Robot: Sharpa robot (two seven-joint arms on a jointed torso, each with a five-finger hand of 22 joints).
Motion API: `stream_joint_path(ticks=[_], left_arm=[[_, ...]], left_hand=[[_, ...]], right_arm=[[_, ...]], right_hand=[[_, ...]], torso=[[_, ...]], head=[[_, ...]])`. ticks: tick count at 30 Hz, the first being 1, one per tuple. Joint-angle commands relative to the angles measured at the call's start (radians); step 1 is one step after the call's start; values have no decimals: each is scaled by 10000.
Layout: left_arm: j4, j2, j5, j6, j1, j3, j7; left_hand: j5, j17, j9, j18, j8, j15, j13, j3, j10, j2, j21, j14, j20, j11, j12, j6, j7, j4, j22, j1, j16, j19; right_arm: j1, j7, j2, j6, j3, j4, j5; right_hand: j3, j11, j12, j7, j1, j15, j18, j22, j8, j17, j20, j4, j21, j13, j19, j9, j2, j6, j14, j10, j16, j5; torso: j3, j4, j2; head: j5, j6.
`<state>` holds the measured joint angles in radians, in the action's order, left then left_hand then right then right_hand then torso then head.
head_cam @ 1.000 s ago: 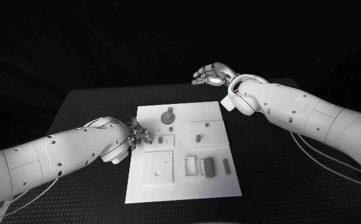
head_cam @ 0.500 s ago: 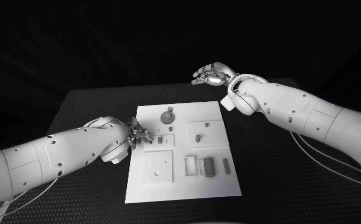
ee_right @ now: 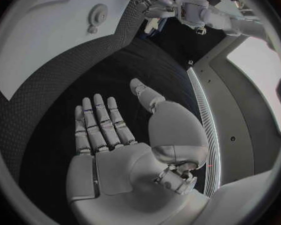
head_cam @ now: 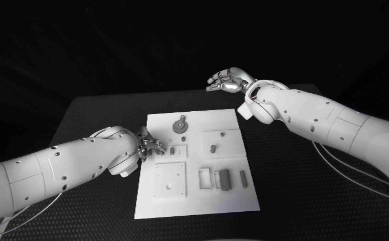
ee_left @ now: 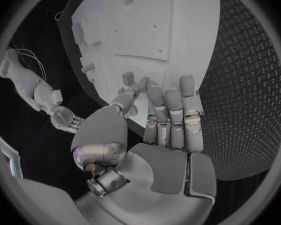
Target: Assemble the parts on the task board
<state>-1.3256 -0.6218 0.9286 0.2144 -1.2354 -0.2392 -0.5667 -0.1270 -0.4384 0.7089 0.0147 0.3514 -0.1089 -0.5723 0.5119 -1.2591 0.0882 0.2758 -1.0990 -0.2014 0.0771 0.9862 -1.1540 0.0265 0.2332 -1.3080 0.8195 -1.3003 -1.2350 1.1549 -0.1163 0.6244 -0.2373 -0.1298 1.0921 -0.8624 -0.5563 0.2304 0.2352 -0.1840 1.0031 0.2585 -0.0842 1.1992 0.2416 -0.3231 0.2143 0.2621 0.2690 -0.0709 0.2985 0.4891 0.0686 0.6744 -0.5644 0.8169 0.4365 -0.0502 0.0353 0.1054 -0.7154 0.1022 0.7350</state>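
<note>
The white task board (head_cam: 198, 204) lies in the middle of the table. It carries a round gear part (head_cam: 181, 124), a small part (head_cam: 172, 151) in a recess near its left edge, another small part (head_cam: 213, 148), and several blocks (head_cam: 225, 179) near its front. My left hand (head_cam: 148, 145) is at the board's left edge. In the left wrist view its fingers (ee_left: 168, 105) are curled toward the thumb, tips beside the small part (ee_left: 128, 77); I cannot tell if they touch it. My right hand (head_cam: 227, 80) hangs open beyond the board's far right corner, its palm (ee_right: 115, 150) empty.
A square plate (head_cam: 170, 180) with small holes sits on the board's front left. The black textured table top (head_cam: 97, 117) surrounds the board on all sides. Thin cables (head_cam: 344, 165) trail under my right arm at the table's right side.
</note>
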Motion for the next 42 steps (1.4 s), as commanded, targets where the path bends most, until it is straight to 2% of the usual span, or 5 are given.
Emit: stream_joint_path(ticks=[1, 12, 21, 28, 42], left_arm=[[-11, 23, -53, -127, 3, 1, 28], [2, 6, -29, -74, 3, 1, 55], [10, -17, 292, -80, 3, 2, 66], [-13, -21, 712, -129, 3, 2, 93], [-28, 2, 796, -219, 3, 2, 118]], left_hand=[[62, -10, -7, -40, -28, -36, -10, -64, -5, -26, 31, -21, -72, 58, -10, 25, -2, 23, -171, -88, -65, -18], [56, -16, -5, -36, -33, -52, -25, -140, 26, -13, 21, 7, -83, 57, -5, 46, -1, 155, -170, 57, -74, -12], [-118, -18, -5, -55, -32, -60, -44, -128, 39, -113, 12, 19, -90, 52, 7, 58, 7, 513, -169, 558, -87, -23], [-167, -17, -8, -63, -34, -58, -48, -128, 38, -129, 8, 18, -91, 48, 9, 62, 10, 551, -170, 764, -90, -24], [-160, -14, -14, -77, -41, -52, -49, -181, 42, -73, 3, 24, -84, 39, 6, 73, 19, 532, -170, 839, -88, -20]], right_arm=[[-5, -84, -2, 138, -4, 12, 6], [-6, -84, 0, 134, -4, 6, 6], [-7, -85, -3, 139, -3, 9, 6], [-9, -84, 3, 133, -3, 3, 6], [-12, -83, 1, 138, -3, 1, 6]], right_hand=[[25, -6, -65, -642, -87, 43, 153, 18, 62, 15, 47, -61, -60, 14, 16, -11, -30, -67, -29, 83, -51, 21], [25, -6, -71, -642, -88, 44, 153, 24, 63, 17, 47, -62, -66, 14, 13, -13, -31, -70, -28, 85, -53, 21], [24, -6, -76, -643, -86, 44, 153, 29, 65, 18, 47, -63, -70, 15, 12, -14, -33, -70, -28, 86, -53, 21], [22, -6, -79, -642, -83, 44, 153, 33, 67, 18, 47, -62, -72, 15, 11, -15, -35, -70, -29, 88, -54, 21], [23, -6, -86, -641, -84, 45, 153, 42, 70, 20, 47, -63, -78, 15, 11, -17, -34, -71, -29, 93, -55, 21]], torso=[[-2, 7, 1], [-4, 3, -2], [-1, 2, -1], [-8, 3, 0], [0, -2, 1]], head=[[-3, 13], [-8, 14], [-8, 12], [-9, 18], [-18, 27]])
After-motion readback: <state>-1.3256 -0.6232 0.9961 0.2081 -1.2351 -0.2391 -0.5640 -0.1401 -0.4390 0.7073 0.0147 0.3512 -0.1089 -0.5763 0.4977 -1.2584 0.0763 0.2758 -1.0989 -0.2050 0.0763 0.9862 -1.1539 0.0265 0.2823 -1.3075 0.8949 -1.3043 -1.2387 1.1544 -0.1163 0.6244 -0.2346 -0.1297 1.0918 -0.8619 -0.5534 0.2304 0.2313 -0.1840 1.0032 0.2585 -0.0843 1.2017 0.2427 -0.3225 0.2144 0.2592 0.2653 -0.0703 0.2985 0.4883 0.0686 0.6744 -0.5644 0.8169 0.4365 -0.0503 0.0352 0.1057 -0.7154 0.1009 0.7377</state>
